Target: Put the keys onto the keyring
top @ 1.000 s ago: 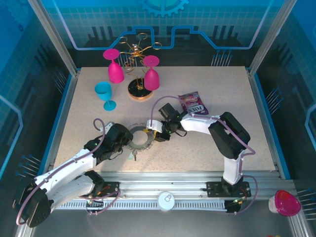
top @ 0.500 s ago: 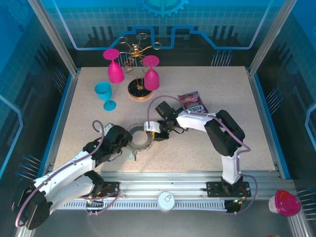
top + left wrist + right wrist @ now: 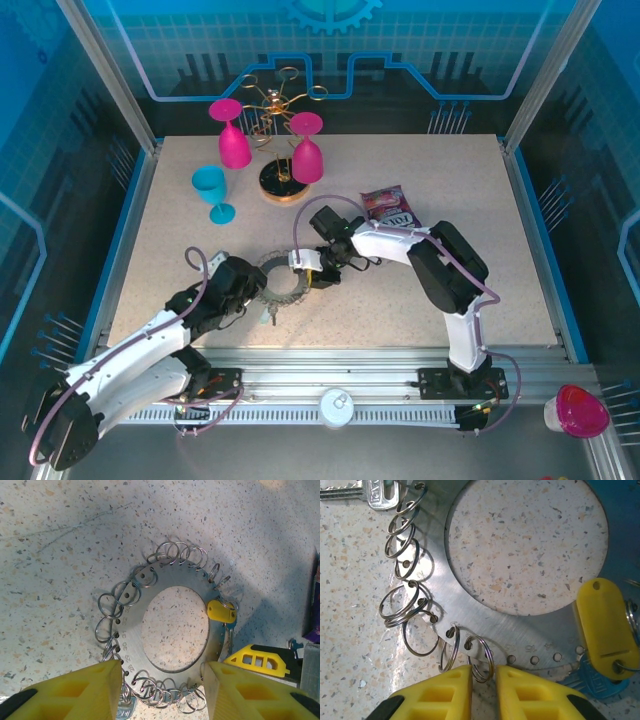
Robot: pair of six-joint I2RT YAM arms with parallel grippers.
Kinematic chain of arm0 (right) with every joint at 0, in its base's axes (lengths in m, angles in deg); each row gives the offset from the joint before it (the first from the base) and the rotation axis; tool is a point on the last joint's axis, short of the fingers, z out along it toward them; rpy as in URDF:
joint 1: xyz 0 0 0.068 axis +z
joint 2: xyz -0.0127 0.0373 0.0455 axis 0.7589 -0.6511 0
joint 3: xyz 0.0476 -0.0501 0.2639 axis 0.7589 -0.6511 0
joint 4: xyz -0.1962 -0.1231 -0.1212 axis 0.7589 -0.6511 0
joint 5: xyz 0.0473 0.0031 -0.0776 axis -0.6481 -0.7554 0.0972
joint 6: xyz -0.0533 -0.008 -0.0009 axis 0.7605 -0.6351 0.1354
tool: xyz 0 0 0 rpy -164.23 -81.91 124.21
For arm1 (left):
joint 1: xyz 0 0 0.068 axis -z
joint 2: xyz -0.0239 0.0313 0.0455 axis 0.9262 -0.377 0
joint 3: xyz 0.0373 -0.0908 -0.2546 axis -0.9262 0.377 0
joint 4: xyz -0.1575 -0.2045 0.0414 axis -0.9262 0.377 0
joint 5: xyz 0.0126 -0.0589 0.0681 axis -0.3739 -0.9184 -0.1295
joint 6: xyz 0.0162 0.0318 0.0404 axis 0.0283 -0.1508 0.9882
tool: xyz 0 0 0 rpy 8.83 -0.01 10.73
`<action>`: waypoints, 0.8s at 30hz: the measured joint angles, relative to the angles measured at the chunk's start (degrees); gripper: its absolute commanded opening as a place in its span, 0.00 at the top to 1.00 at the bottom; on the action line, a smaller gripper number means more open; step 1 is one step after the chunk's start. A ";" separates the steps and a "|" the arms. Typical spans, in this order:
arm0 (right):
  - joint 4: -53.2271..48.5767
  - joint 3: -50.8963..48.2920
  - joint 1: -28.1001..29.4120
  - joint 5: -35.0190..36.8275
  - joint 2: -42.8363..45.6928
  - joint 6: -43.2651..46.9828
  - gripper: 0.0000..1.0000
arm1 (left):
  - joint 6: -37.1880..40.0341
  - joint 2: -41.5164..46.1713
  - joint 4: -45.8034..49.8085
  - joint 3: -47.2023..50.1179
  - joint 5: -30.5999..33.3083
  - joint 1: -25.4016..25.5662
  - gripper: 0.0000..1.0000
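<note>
Since a second ago the left arm (image 3: 130, 350) has barely shifted. The right arm (image 3: 400, 243) has swung leftward, bringing its elbow nearer the middle of the speckled, stone-look surface (image 3: 460, 200).

At the left, the left pincer (image 3: 162, 672) holds its two blocky yellow plastic fingers apart, with the keyring (image 3: 172, 575) below them, not gripped. The keyring lies flat on the surface between the two arms. It is one flat hoop of brushed grey metal with a round hole, drilled along its edge and fringed with many thin steel wire loops. Two keys show on it. One is a silver key (image 3: 377, 494) hanging from a loop. The other carries a glossy yellow plastic tag (image 3: 607, 627), with a bluish key head beneath the tag.

To the right, the right pincer (image 3: 483, 671) has its fingers almost together, and one wire loop (image 3: 480, 655) lies between their tips. Whether they pinch it cannot be told.

Along the far side stand one turquoise goblet (image 3: 212, 190), two pink goblets (image 3: 233, 140) bowl-down beside one gold wire rack (image 3: 275, 100), and one crinkled snack packet (image 3: 390, 207).
</note>
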 measured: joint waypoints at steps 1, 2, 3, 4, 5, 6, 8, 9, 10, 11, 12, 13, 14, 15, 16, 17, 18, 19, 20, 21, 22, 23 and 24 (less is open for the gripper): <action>-0.35 0.28 0.09 -0.11 -0.22 0.09 0.81 | 0.00 0.13 -0.02 0.04 0.00 0.00 0.53; -0.57 0.52 0.17 -0.15 -0.48 0.15 0.81 | 0.02 0.28 -0.02 0.04 0.00 0.00 0.53; -0.85 0.74 0.26 -0.28 -0.74 0.26 0.81 | 0.00 0.44 0.00 0.04 0.00 0.00 0.53; -1.11 0.94 0.37 -0.39 -1.01 0.31 0.81 | 0.00 0.57 -0.02 0.04 0.00 0.00 0.53; -1.49 1.09 0.44 -0.52 -1.27 0.31 0.81 | 0.02 0.70 0.00 0.04 0.00 0.00 0.53; -1.60 1.18 0.48 -0.59 -1.46 0.31 0.82 | 0.02 0.81 0.02 0.04 0.00 0.00 0.53; -1.81 1.57 0.48 -0.76 -1.64 0.31 0.85 | 0.02 1.11 0.04 0.04 0.00 0.00 0.53; -1.97 1.64 0.50 -0.81 -1.66 0.28 0.89 | 0.02 1.27 0.04 0.04 0.02 -0.02 0.53; -2.12 1.64 0.52 -0.98 -1.70 0.31 0.94 | 0.00 1.46 0.07 0.04 0.02 -0.04 0.53; -2.34 1.66 0.52 -1.22 -1.75 0.28 0.99 | 0.02 1.64 0.11 0.04 0.02 -0.04 0.53; -2.40 1.66 0.52 -1.38 -1.77 0.22 1.00 | 0.02 1.79 0.20 0.04 0.02 -0.04 0.53; -2.51 1.66 0.52 -1.42 -1.75 0.28 1.00 | 0.02 1.97 0.31 0.04 0.02 -0.04 0.53; -2.54 1.66 0.52 -1.46 -1.75 0.28 1.00 | 0.04 2.12 0.37 0.04 0.02 -0.04 0.53; -2.51 1.66 0.52 -1.42 -1.75 0.24 1.00 | 0.09 2.27 0.48 0.04 0.04 -0.04 0.53; -2.47 1.66 0.52 -1.27 -1.62 0.02 1.00 | 0.24 2.47 0.61 0.04 0.04 -0.04 0.53; -2.43 1.60 0.52 -0.87 -1.40 -0.39 1.00 | 0.81 2.71 0.66 0.04 0.09 -0.04 0.53; -2.36 1.42 0.52 -0.31 -0.98 -0.94 1.00 | 1.66 2.97 0.63 0.04 0.20 -0.04 0.52; -2.29 1.03 0.52 0.50 -0.02 -1.77 1.00 | 3.02 3.28 0.52 0.04 0.33 -0.04 0.51; -2.23 0.52 0.52 1.46 1.20 -2.71 1.00 | 4.74 3.72 0.17 0.04 0.68 -0.04 0.50; -2.14 0.07 0.52 2.21 2.58 -3.80 1.00 | 6.67 4.11 -0.35 0.07 0.90 -0.04 0.49; -2.08 -0.50 0.52 3.19 4.26 -5.09 1.00 | 9.31 4.61 -1.60 0.11 1.20 -0.04 0.47; -1.77 -1.16 0.52 4.09 6.38 -6.45 1.00 | 12.37 5.20 -3.32 0.28 1.42 -0.04 0.46; -1.51 -1.79 0.55 4.87 8.22 -7.67 1.00 | 15.72 5.68 -5.07 0.52 1.53 -0.04 0.44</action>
